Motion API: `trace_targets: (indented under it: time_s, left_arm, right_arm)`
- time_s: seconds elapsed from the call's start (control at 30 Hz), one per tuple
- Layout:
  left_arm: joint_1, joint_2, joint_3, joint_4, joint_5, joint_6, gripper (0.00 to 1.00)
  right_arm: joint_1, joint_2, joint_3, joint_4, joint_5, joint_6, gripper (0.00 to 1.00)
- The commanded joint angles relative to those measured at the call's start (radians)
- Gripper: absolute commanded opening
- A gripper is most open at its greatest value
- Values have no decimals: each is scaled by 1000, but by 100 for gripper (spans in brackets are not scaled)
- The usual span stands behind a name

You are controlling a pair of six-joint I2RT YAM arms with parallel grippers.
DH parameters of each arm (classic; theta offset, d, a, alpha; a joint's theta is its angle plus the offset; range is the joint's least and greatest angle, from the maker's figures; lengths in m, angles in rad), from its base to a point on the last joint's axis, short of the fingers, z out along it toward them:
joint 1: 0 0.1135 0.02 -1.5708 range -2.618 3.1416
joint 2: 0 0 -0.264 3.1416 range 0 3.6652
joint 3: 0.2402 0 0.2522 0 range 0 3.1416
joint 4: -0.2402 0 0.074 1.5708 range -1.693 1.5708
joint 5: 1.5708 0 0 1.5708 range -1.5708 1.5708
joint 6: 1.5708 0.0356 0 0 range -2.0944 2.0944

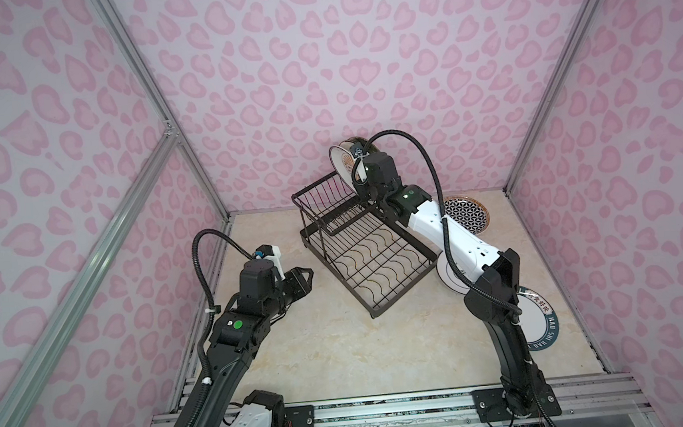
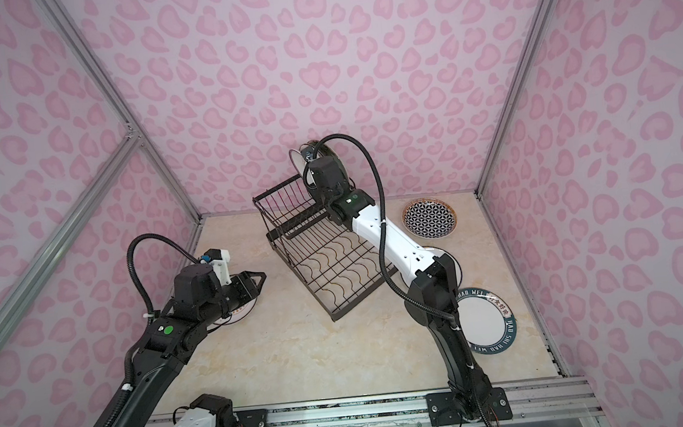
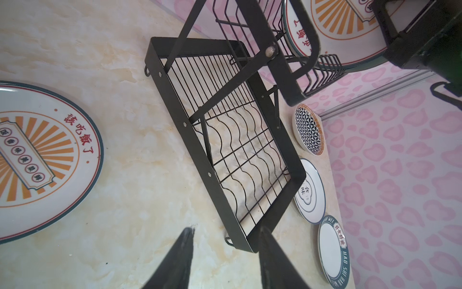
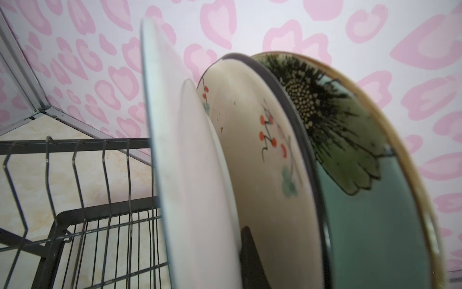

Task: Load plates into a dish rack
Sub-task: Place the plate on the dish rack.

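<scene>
The dish rack (image 3: 197, 150) stands in the middle of the worktop (image 1: 342, 356). In its raised upper basket three plates stand on edge: an orange sunburst plate (image 1: 342, 162), then a cream sprigged plate (image 4: 250, 125), then a teal flowered plate (image 4: 362, 200). The right claw (image 1: 356, 171) is closed on the rim of the orange sunburst plate.

On the right side of the rack, a geometric plate (image 1: 467, 215), a cloud-outline plate (image 3: 310, 190) and a teal-lettered plate (image 2: 488, 319) lie flat. On the left side lies a second sunburst plate (image 3: 37, 160). Near it hovers the left claw (image 3: 226, 228), fingers apart, holding nothing.
</scene>
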Motion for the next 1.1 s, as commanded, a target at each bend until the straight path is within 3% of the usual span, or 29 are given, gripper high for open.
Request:
trace_targets:
  time_s: [0.0,0.43,0.77,1.07]
  left_arm:
    - [0,3,14,18,2,10,46]
    - [1,5,19,16,9,11,46]
    - [0,8,24,9,11,13,46]
    - [0,8,19,7,6,12,46]
  right_arm:
    - [-2,-4,-4,18,-6,31,0]
    - [-4,-12,5,-27,-12,47,0]
    - [-4,-18,14,-36,-20,54,29]
    - [-3,-56,-1,-21,-32,60,35]
